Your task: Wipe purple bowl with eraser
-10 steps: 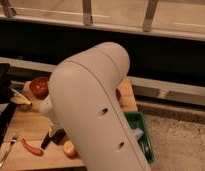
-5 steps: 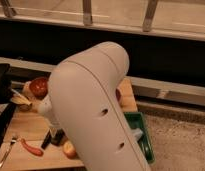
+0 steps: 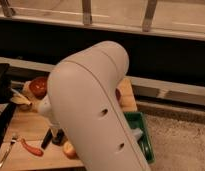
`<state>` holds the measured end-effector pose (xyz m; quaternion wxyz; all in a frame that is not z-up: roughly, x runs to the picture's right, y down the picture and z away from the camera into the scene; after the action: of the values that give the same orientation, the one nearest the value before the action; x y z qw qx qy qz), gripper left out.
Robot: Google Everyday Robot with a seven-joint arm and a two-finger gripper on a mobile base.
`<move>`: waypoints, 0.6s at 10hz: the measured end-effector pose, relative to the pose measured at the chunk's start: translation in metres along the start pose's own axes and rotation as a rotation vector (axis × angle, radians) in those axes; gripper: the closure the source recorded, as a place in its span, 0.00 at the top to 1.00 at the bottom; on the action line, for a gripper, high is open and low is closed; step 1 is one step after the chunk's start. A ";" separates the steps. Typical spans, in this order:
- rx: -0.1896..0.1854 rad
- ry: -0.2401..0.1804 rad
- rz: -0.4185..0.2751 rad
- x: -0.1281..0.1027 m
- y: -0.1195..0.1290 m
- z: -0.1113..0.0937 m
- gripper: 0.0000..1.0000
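At the left edge, a black block (image 3: 2, 85) stands over the wooden table (image 3: 23, 127). A fork (image 3: 6, 153) lies at the near-left corner, pointing away. Farther back is a pale dish (image 3: 19, 100), and just right of it, at the far side, sits the orange-red bowl (image 3: 38, 86). A small red-orange curved piece (image 3: 32, 148) lies near the front edge, right of the fork.

The gripper (image 3: 57, 135) hangs low over the table's near part, under the white wrist (image 3: 47, 109), showing only as a dark shape. It is shut, but whether it has hold of anything thin cannot be told. A dark stick (image 3: 46, 139) slants just to its left, and an apple (image 3: 70, 149) lies just right of it, near the front edge.

The big white arm (image 3: 96, 110) fills the middle and hides the table behind it. Neither the purple bowl nor the eraser can be made out, so their places cannot be told.

Right of the arm, a red round thing (image 3: 117, 94) peeks out at the far side. A green tray (image 3: 145, 142) sits at the table's right end, with grey floor (image 3: 181, 145) beyond.
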<state>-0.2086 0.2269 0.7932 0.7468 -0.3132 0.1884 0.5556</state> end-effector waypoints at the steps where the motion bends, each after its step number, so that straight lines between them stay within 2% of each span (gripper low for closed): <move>1: -0.002 0.000 0.001 0.000 0.000 0.000 0.00; 6: -0.004 -0.003 0.012 0.001 0.000 0.002 0.00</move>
<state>-0.2082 0.2291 0.7944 0.7430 -0.3130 0.1880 0.5609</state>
